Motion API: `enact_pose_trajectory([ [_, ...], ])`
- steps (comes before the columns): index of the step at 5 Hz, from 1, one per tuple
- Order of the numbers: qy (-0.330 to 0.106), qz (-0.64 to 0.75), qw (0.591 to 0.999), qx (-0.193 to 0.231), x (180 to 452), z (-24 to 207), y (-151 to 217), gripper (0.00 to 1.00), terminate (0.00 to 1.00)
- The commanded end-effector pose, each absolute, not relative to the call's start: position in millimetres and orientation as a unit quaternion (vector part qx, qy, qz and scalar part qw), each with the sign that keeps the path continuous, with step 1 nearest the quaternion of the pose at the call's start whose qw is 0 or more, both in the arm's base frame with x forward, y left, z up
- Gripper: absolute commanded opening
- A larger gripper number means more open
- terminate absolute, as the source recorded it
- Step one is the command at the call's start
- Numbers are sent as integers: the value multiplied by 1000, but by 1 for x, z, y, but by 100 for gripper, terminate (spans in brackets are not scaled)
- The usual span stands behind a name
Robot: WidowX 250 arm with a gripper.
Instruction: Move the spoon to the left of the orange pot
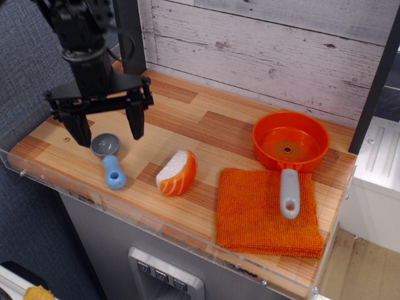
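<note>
A black gripper [107, 133] is seen poised over the left end of a wood-patterned surface [187, 119], its jaws spread wide apart and pointed downward, with nothing held between them. The spoon [109, 159] is shown lying flat near the surface's front-left edge, its dark-grey bowl directly below the gap between the open jaws and partly overlapped by the left finger, its light-blue handle pointing toward the front edge. Whether the fingers touch the spoon cannot be told. Just right of the spoon, an orange-and-white sushi toy [177, 172] is pictured standing on the surface. Well apart to the right, the pot [290, 141] is seen resting near the back-right corner, its grey handle laid across an orange cloth [256, 215] spread at the front. A whitewashed plank wall [269, 50] is visible behind the surface, and a clear plastic lip [156, 228] is seen running along its front edge.
</note>
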State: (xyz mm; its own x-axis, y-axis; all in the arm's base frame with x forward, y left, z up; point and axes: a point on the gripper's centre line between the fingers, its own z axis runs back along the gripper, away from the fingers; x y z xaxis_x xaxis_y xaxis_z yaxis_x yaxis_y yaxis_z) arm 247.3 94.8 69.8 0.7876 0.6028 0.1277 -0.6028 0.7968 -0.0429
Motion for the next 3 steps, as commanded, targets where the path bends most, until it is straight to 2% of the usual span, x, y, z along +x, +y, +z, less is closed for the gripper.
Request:
enact_pose_trajectory([
  [1,-45,300,952,34,246,47,97,100,0],
  [3,-23,317,947,52,226,37,107,100,0],
])
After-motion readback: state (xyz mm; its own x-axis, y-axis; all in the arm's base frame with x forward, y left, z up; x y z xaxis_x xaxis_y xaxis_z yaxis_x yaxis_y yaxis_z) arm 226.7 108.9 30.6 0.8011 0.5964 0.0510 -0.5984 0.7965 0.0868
